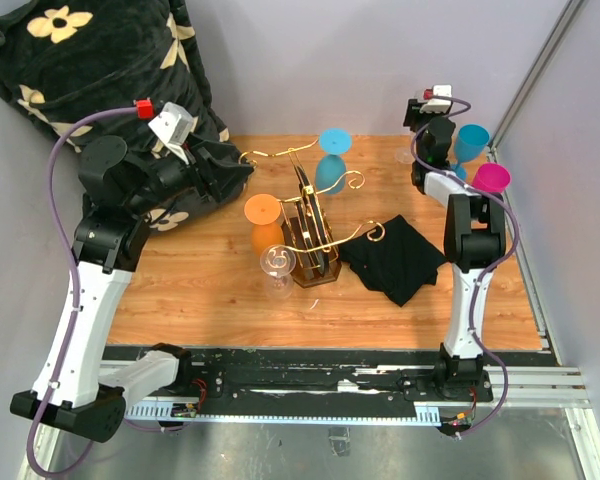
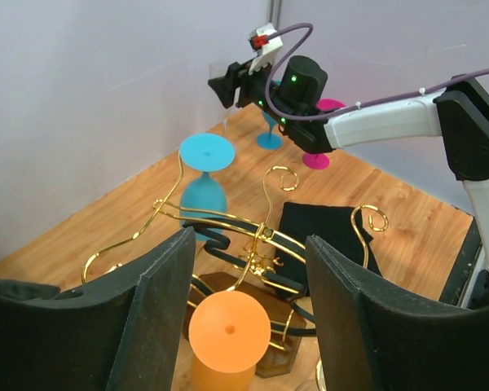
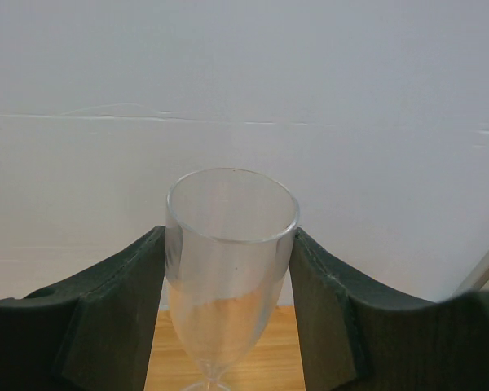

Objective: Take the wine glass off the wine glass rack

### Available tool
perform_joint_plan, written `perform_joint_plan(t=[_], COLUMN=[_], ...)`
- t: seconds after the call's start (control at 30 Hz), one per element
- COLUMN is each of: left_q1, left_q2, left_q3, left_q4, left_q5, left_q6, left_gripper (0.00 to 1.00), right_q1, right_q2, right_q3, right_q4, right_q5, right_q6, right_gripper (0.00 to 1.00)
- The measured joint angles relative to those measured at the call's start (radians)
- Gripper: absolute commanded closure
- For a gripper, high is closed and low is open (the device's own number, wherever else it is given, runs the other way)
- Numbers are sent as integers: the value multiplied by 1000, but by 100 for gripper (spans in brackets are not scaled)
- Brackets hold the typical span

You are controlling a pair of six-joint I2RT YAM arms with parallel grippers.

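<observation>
End effector of the right arm point(image 3: 228, 240) is working at the far right of the surface point(image 1: 180, 290), well apart from the gold wine glass rack point(image 1: 315, 245), clamping a clear wine glass point(image 3: 231, 277) upright. Left end effector point(image 2: 249, 248) is hovering left of the rack, fingers apart. Removal is seemingly finishing; lowering and releasing is coming next. The glass is looking transparent, tulip-bowled, thin-stemmed.

Black cloth point(image 1: 392, 258) lies right, floral blanket point(image 1: 80, 60) back-left.
</observation>
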Motion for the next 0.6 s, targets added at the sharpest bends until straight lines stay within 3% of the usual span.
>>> perform_joint_plan(t=[0.33,0.47,0.57,0.6], left_q1=[0,0,0,0], left_q2=[4,19,34,39], left_q3=[-63,-63,-63,-63], left_q4=[42,53,59,61], left_q5=[-37,-40,-50,-55], left_q6=[-39,-44,-52,-55], left_gripper=[38,39,38,38], right_q1=[0,0,0,0], right_q2=[117,145,145,145], right_q3=[0,-6,-19,-26], right_q4=[174,226,251,262], right_q5=[24,26,29,31], right_q6=[-66,-79,-85,-89], right_gripper=[73,56,22,16])
